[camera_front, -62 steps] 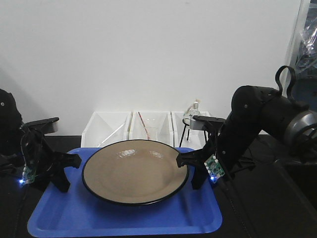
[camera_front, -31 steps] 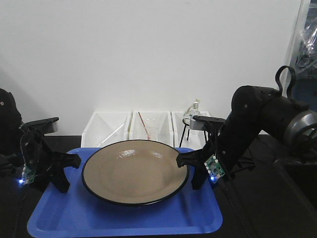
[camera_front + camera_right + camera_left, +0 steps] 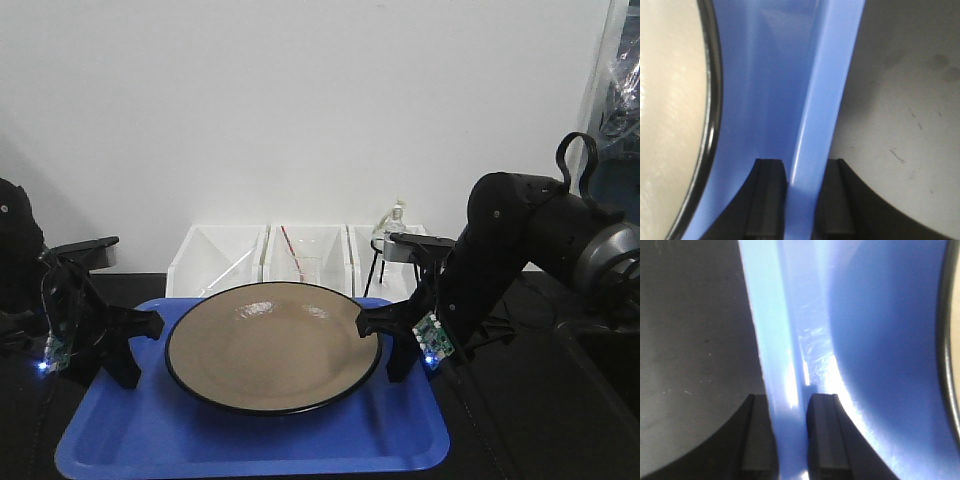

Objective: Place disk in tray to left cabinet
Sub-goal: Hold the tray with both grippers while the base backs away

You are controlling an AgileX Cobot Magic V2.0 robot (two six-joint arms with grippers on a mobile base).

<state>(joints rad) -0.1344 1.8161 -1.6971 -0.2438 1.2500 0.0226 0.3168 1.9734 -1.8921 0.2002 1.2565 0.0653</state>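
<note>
The tan disk [image 3: 270, 345] with a thin black rim lies flat in the blue tray [image 3: 250, 440]. My left gripper [image 3: 135, 350] is shut on the tray's left rim; in the left wrist view the two fingers [image 3: 790, 440] pinch the rim [image 3: 780, 365], and the disk's edge [image 3: 943, 340] shows at the right. My right gripper [image 3: 385, 348] is shut on the tray's right rim; in the right wrist view the fingers [image 3: 801, 200] clamp the rim [image 3: 827, 100], beside the disk [image 3: 670, 100]. The left cabinet is out of view.
Three white bins [image 3: 215, 255] stand in a row behind the tray against a white wall. A small black stand with a glass flask [image 3: 385, 240] is at the right bin. A dark tabletop [image 3: 540, 420] lies under the tray.
Both grippers, the tray and the disk stay as they were. Only the background shifts very slightly.
</note>
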